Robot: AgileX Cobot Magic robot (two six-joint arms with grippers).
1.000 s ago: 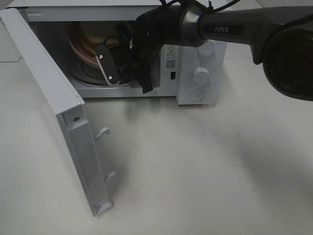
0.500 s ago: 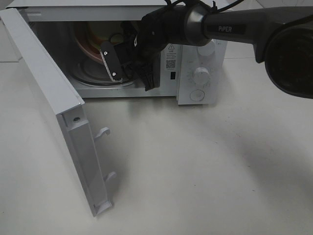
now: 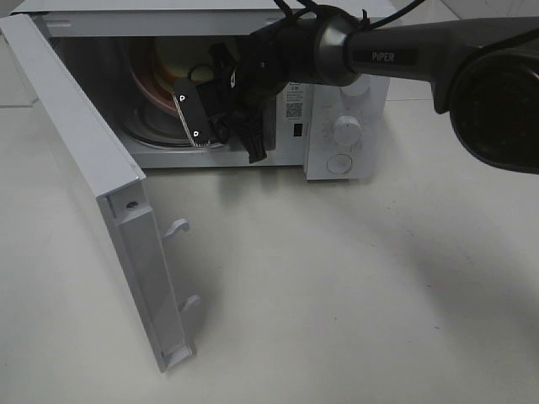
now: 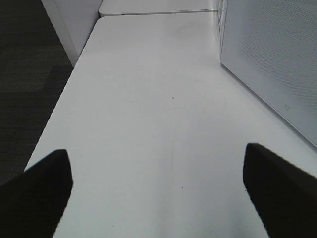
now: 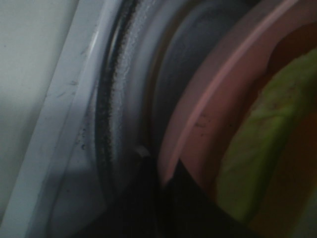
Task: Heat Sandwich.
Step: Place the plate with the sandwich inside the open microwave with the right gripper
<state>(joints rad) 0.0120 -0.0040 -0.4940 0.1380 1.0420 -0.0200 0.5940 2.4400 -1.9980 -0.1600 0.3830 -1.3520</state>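
The sandwich (image 5: 267,134) lies on the pink plate (image 5: 208,104) inside the open microwave (image 3: 345,101), over the glass tray (image 3: 156,135). The right tool (image 5: 161,173) is pinching the plate's rim. It should probably set the plate level on the tray before letting go, so that nothing slides. The right arm (image 3: 396,55) stretches past the control panel into the cavity. The left tool (image 4: 158,188) hangs spread wide above the desk (image 4: 148,99).

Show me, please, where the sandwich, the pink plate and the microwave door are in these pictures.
sandwich (image 5: 262,134), right wrist view, on its pale green filling.
pink plate (image 5: 213,99), right wrist view, on its raised rim.
microwave door (image 3: 84,160), exterior high view, midway along the open door.
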